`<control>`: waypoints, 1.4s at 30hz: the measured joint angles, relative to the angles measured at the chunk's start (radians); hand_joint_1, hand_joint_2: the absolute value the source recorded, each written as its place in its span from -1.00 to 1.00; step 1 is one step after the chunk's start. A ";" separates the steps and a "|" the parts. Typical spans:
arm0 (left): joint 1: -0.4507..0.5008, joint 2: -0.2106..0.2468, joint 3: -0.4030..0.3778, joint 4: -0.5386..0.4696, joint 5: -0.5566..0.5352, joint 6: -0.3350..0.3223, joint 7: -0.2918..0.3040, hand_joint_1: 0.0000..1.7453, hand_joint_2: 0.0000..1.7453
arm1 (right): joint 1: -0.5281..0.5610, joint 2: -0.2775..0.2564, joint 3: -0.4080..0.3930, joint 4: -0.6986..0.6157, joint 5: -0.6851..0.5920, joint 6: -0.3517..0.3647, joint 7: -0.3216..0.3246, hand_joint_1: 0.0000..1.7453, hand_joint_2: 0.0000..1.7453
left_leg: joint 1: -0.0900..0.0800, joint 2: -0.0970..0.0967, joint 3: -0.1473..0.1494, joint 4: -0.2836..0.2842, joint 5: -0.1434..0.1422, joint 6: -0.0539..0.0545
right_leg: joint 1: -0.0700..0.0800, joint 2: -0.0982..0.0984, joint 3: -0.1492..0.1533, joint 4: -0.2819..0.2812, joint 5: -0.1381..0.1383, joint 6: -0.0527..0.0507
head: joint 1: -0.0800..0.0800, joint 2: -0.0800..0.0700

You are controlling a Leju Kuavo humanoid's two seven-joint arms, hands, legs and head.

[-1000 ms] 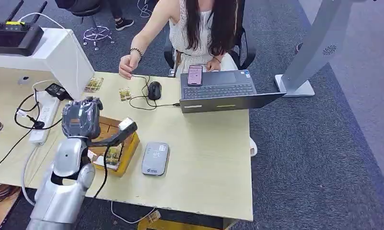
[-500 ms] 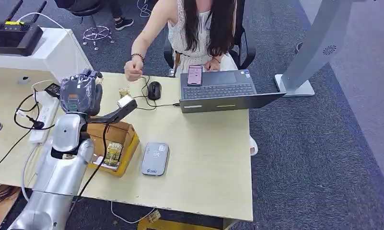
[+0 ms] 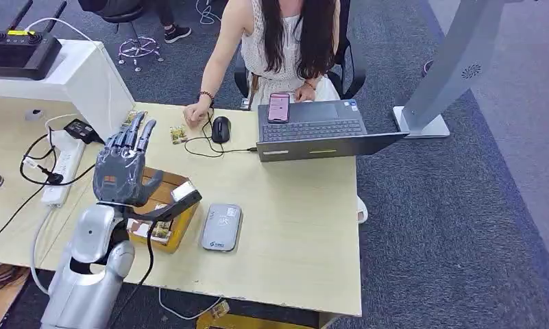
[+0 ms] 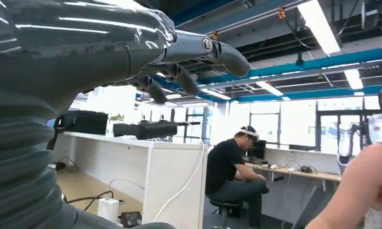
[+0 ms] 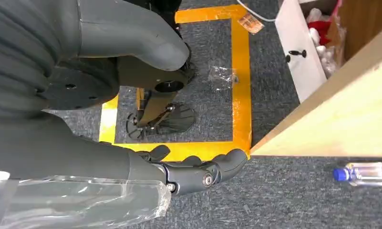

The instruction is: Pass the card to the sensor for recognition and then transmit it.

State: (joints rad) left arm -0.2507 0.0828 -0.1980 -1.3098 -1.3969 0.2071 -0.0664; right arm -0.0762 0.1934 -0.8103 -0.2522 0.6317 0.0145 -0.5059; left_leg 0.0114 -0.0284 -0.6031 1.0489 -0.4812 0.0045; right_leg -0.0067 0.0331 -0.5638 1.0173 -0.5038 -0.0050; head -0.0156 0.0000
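My left hand (image 3: pixel 123 168) is raised over the near left of the table, fingers straight and spread, holding nothing. Just beneath and beside it sits a brown cardboard box (image 3: pixel 187 218) with cards (image 3: pixel 160 232) inside. The grey card sensor (image 3: pixel 221 226) lies flat to the right of the box. A loose card (image 3: pixel 179 134) lies at the far side, and another card (image 3: pixel 133 121) by the white cabinet. In the left wrist view the left hand (image 4: pixel 189 55) is empty, fingers extended. My right hand (image 5: pixel 193 174) hangs beside the table edge (image 5: pixel 336 124) above the carpet, empty, thumb apart from the fingers.
A seated person rests a hand (image 3: pixel 196 113) on the table near the loose card, by a mouse (image 3: pixel 221 129) and its cable. A laptop (image 3: pixel 319 133) with a phone (image 3: pixel 279 107) stands at the far right. A power strip (image 3: pixel 61 168) lies left. A bottle (image 5: pixel 365 172) lies on the floor.
My left hand has risen a little by the box, and its fingers have straightened. The person's hand has dropped onto the table.
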 joint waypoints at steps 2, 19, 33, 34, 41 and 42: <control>0.000 0.000 0.000 0.000 0.000 0.000 0.000 -1.00 1.00 | 0.000 0.000 0.000 0.000 0.000 0.000 0.000 -1.00 1.00 | 0.000 0.000 0.000 0.000 0.000 0.000 | 0.000 0.000 0.000 0.000 0.000 0.000 | 0.000 0.000; 0.410 0.262 0.005 -0.224 0.045 -0.111 -0.008 -1.00 1.00 | 0.029 -0.026 -0.085 -0.008 -0.002 0.020 -0.018 -1.00 1.00 | 0.000 0.000 0.000 -0.001 -0.001 0.000 | 0.000 -0.001 0.000 0.000 -0.002 -0.001 | 0.000 0.000; 0.313 0.227 0.087 -0.117 0.005 -0.086 0.033 -1.00 1.00 | 0.020 -0.026 -0.089 -0.008 0.034 0.021 -0.010 -1.00 1.00 | 0.000 -0.001 0.000 -0.001 0.000 0.000 | 0.000 -0.002 0.000 0.000 -0.001 -0.001 | 0.001 0.000; 0.307 0.223 0.091 -0.110 0.004 -0.086 0.034 -1.00 1.00 | 0.019 -0.026 -0.089 -0.008 0.037 0.022 -0.009 -1.00 1.00 | 0.000 -0.001 0.000 -0.001 0.000 0.000 | 0.000 -0.002 0.000 0.000 -0.001 -0.001 | 0.000 0.000; 0.267 0.202 0.115 -0.048 -0.008 -0.109 0.060 -1.00 1.00 | 0.016 -0.026 -0.089 -0.008 0.051 0.032 0.002 -1.00 1.00 | 0.000 -0.001 0.000 -0.001 0.000 0.000 | 0.000 -0.001 0.000 0.000 -0.001 -0.001 | 0.000 0.000; 0.264 0.200 0.119 -0.039 -0.008 -0.114 0.066 -1.00 1.00 | 0.015 -0.026 -0.089 -0.008 0.052 0.032 0.003 -1.00 1.00 | 0.000 -0.001 0.000 -0.001 0.000 0.000 | 0.000 -0.001 0.000 0.000 -0.001 -0.001 | 0.000 0.000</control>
State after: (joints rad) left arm 0.0134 0.2827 -0.0789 -1.3489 -1.4050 0.0931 -0.0007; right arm -0.0614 0.1671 -0.8995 -0.2602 0.6836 0.0469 -0.5024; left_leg 0.0119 -0.0289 -0.6031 1.0484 -0.4816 0.0045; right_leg -0.0065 0.0316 -0.5638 1.0173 -0.5050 -0.0063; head -0.0153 0.0000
